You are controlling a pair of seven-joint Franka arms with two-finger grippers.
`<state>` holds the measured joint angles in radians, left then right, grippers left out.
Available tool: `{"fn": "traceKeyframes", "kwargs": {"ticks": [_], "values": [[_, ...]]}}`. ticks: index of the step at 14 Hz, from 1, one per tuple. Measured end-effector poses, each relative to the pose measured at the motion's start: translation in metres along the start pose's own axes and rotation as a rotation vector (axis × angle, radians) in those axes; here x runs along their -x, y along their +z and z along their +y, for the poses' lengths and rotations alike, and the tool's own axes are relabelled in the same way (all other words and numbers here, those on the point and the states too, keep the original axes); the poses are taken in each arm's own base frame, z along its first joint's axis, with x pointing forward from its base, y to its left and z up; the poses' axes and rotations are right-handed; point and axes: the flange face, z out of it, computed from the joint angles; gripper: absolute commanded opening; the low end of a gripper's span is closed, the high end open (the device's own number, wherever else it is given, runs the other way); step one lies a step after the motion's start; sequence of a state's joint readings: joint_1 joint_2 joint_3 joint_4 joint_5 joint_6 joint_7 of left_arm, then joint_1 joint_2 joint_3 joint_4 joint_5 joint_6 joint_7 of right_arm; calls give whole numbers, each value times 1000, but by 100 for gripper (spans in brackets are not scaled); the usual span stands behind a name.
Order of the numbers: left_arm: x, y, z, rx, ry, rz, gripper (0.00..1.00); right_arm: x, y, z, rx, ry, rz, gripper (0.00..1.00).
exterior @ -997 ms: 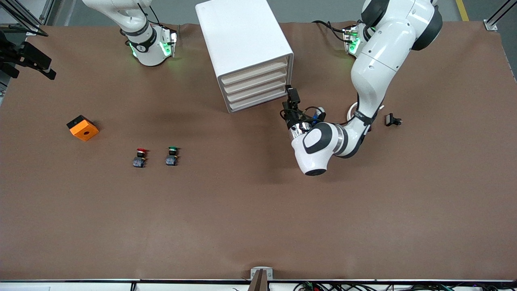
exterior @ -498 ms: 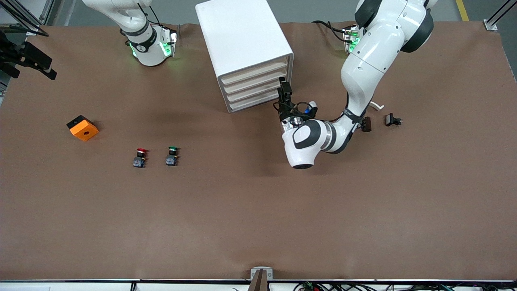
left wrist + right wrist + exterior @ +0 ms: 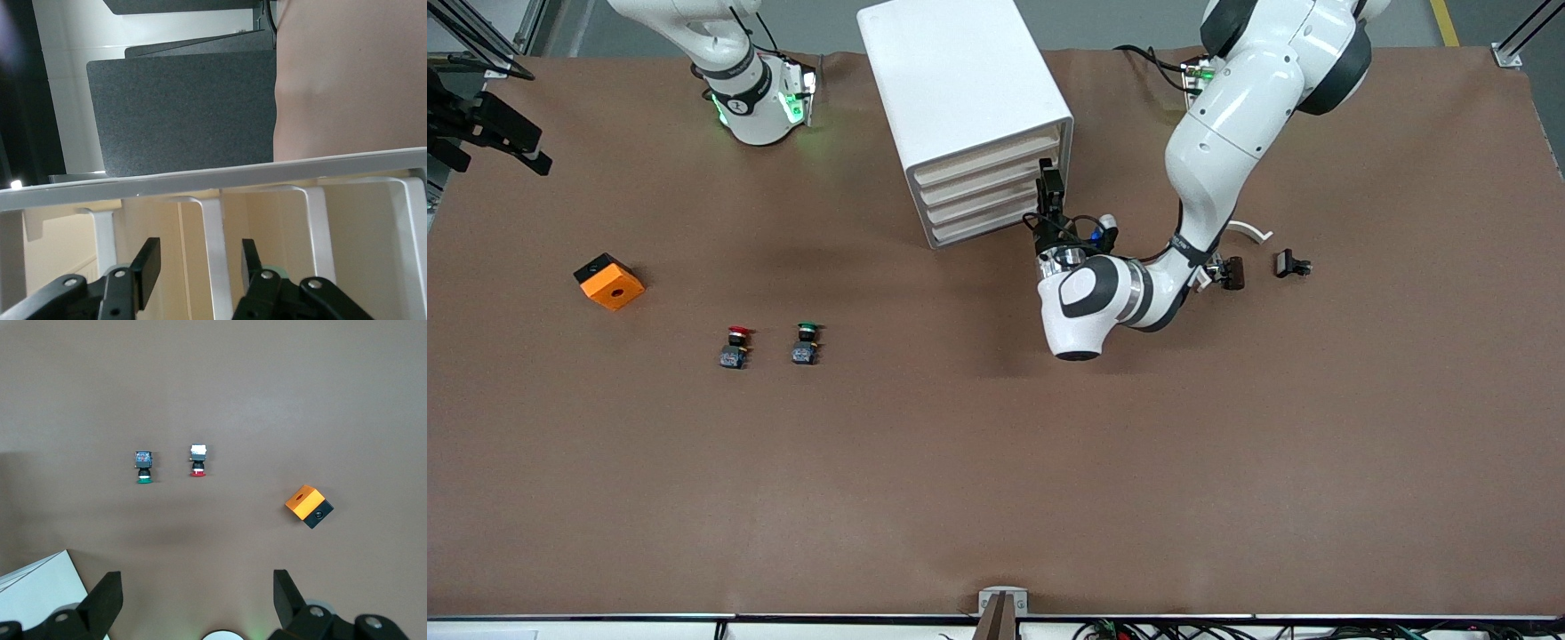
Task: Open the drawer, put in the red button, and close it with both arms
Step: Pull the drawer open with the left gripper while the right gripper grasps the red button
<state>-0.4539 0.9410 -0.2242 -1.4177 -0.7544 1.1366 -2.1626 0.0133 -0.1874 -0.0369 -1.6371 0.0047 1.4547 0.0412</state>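
The white cabinet point(image 3: 960, 80) stands with all its cream drawer fronts point(image 3: 989, 191) pushed in. My left gripper point(image 3: 1051, 188) is at the drawer fronts' end toward the left arm. In the left wrist view this gripper point(image 3: 200, 257) is open, its fingers point(image 3: 148, 263) straddling a white rib point(image 3: 212, 247) of the front without touching it. The red button point(image 3: 735, 342) stands on the table beside a green one point(image 3: 807, 341), nearer the front camera than the cabinet. The right gripper point(image 3: 198, 600) waits, open and empty, high over the table, and its view shows the red button point(image 3: 198, 461).
An orange block point(image 3: 608, 281) lies toward the right arm's end. Small black parts point(image 3: 1234, 272) point(image 3: 1291, 264) and a white curved piece point(image 3: 1249, 231) lie by the left arm. The right wrist view shows the green button point(image 3: 143, 467) and the orange block point(image 3: 307, 505).
My left gripper has moved in along the drawer fronts toward the cabinet, and its fingers have come closer together. The right arm has not moved.
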Motion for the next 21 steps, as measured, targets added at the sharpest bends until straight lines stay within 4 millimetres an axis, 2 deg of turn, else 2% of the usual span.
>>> {"fn": "traceKeyframes", "kwargs": {"ticks": [3, 6, 8, 11, 12, 18, 21], "values": [[3, 5, 0, -4, -1, 10, 33, 0, 0, 0, 0, 0, 0, 100], [5, 9, 2, -8, -4, 17, 28, 0, -1, 0, 0, 0, 2, 100], [5, 11, 4, -10, -5, 20, 19, -1, -4, 1, -1, 2, 10, 100], [6, 13, 8, -13, -10, 23, 13, -5, -3, 4, -2, 12, 10, 100], [5, 13, 10, -14, -18, 23, 9, -9, 3, 7, -1, 17, -3, 100], [4, 13, 12, -17, -39, 22, 9, -55, 67, 7, 10, 23, -92, 100], [3, 12, 12, -17, -40, 19, 9, -87, 113, 21, 21, 2, -114, 100]]}}
